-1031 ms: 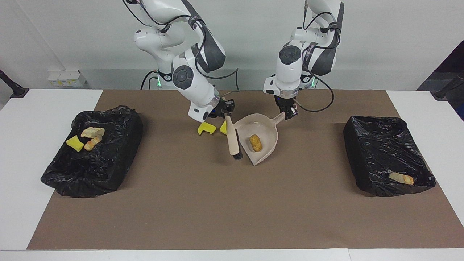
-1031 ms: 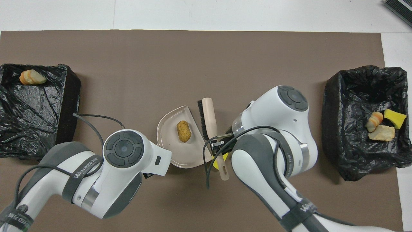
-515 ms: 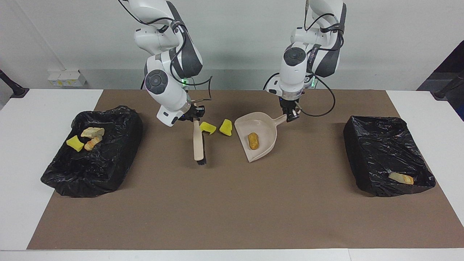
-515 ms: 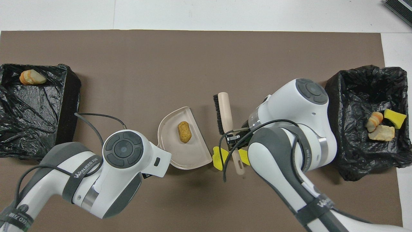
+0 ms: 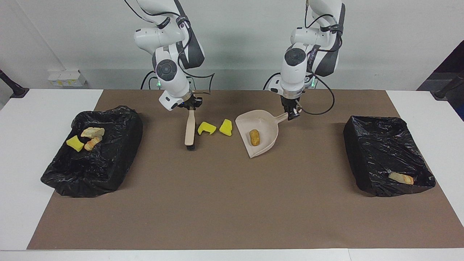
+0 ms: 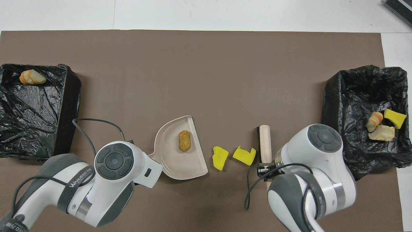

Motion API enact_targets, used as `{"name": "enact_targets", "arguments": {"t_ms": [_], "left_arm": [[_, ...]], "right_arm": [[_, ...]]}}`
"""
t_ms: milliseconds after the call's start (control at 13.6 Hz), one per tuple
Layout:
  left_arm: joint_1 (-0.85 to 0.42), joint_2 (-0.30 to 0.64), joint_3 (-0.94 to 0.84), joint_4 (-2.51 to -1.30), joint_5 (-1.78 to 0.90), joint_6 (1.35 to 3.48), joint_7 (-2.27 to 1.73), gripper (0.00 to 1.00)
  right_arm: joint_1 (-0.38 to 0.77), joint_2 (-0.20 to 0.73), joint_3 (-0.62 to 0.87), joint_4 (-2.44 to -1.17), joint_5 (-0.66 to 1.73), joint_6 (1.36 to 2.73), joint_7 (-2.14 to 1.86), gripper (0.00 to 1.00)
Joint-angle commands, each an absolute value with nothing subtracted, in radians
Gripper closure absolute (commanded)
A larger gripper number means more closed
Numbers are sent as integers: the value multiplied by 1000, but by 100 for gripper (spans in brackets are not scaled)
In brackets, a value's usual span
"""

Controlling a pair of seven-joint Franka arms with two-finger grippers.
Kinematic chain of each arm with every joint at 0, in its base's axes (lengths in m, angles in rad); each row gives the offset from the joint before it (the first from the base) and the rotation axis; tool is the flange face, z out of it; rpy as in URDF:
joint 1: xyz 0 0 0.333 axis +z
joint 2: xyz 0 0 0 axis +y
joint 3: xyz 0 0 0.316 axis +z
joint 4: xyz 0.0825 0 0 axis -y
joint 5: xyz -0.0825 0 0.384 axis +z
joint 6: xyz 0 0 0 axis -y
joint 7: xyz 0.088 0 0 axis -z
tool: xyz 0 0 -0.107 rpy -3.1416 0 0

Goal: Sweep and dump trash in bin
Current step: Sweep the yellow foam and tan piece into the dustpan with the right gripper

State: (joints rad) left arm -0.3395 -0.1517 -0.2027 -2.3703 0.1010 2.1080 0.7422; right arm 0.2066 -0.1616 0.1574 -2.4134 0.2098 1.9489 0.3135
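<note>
My right gripper (image 5: 190, 107) is shut on the handle of the beige brush (image 5: 189, 131), whose bristle end hangs low over the mat. In the overhead view the brush (image 6: 265, 143) is beside two yellow sponge chunks (image 6: 244, 155) (image 6: 220, 157). These chunks (image 5: 206, 128) (image 5: 226, 127) lie on the mat between the brush and the beige dustpan (image 5: 266, 127). My left gripper (image 5: 291, 115) is shut on the dustpan's handle. A golden-brown lump (image 5: 255, 137) lies in the dustpan (image 6: 190, 164).
A black-lined bin (image 5: 119, 166) at the right arm's end holds a yellow chunk and tan lumps (image 5: 88, 137). A second black-lined bin (image 5: 357, 145) at the left arm's end holds one tan lump (image 5: 400, 178). A brown mat (image 5: 232, 203) covers the table.
My right gripper has carried the brush away from the dustpan toward the right arm's end, past both yellow chunks. The dustpan has shifted slightly toward the robots.
</note>
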Motion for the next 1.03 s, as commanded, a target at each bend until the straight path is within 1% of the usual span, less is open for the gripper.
{"name": "enact_targets", "arguments": {"t_ms": [0,147,221,368,442,589,810,957], "left_arm": [[-367,-199,-196,-2439,107,2140,746,100],[-367,-198,-196,-2437,106,2141,721,100],[-367,-198,-196,-2437,106,2138,707,100],[-367,-196,-196,-2436,106,2140,703,100],[-367,-196,-196,-2436,106,2140,701,100],[-365,-196,-196,-2434,106,2137,693,100],[-367,-196,-196,-2434,106,2137,692,100],[-367,-198,-196,-2436,106,2131,692,100]], "right_arm": [[239,-303,164,-2565,192,1991,408,100],[250,-336,166,-2603,208,1976,449,100],[302,-324,166,-2608,210,1985,509,100],[340,-278,166,-2565,234,2022,580,100],[348,-240,167,-2534,265,2043,584,100],[391,-132,167,-2461,276,2107,587,100],[512,21,173,-2306,278,2144,588,100],[547,86,175,-2214,343,2146,522,100]]}}
